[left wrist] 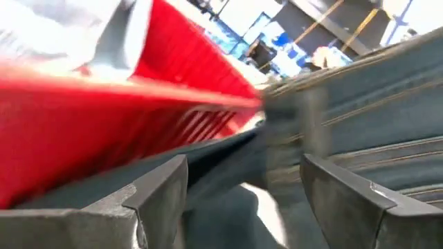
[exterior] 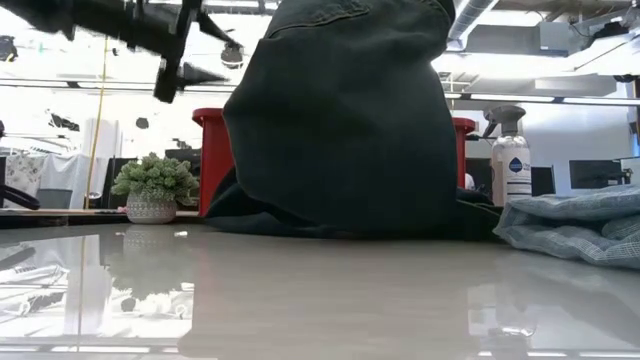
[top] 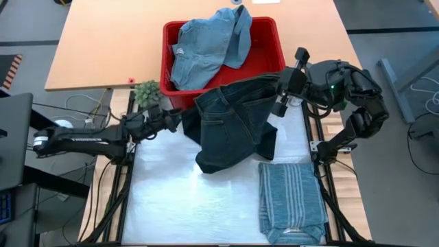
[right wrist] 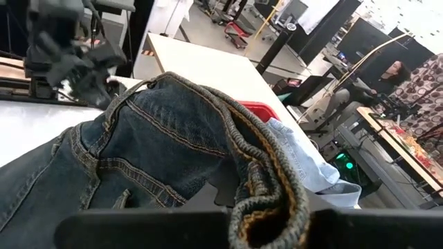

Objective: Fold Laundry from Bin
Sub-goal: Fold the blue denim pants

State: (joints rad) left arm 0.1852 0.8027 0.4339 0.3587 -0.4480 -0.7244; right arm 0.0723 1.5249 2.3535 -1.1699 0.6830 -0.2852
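We see the dark jeans (top: pixel 233 123) lifted by their waistband at the near edge of the red bin (top: pixel 271 34), the legs spilling down onto the white table (top: pixel 192 206) in a loose heap. The right gripper (top: pixel 282 88) is pinched tight on that waistband — in its wrist view the doubled denim hem sits right over the fingers. The left gripper (top: pixel 177 120) hangs just beside the jeans' other edge with its fingers (left wrist: pixel 163 190) spread wide and nothing between them; from its wrist view the red wall and the dark cloth fill the space ahead. Inside the bin lies a light blue denim piece (top: pixel 209 44), draped partly over the far rim. A striped blue-grey cloth (top: pixel 291 199) lies folded on the table's right side, well apart from the jeans. A small potted plant (top: pixel 146 91) stands near the bin's left corner — and a spray bottle (exterior: pixel 510 165) shows in the low view.
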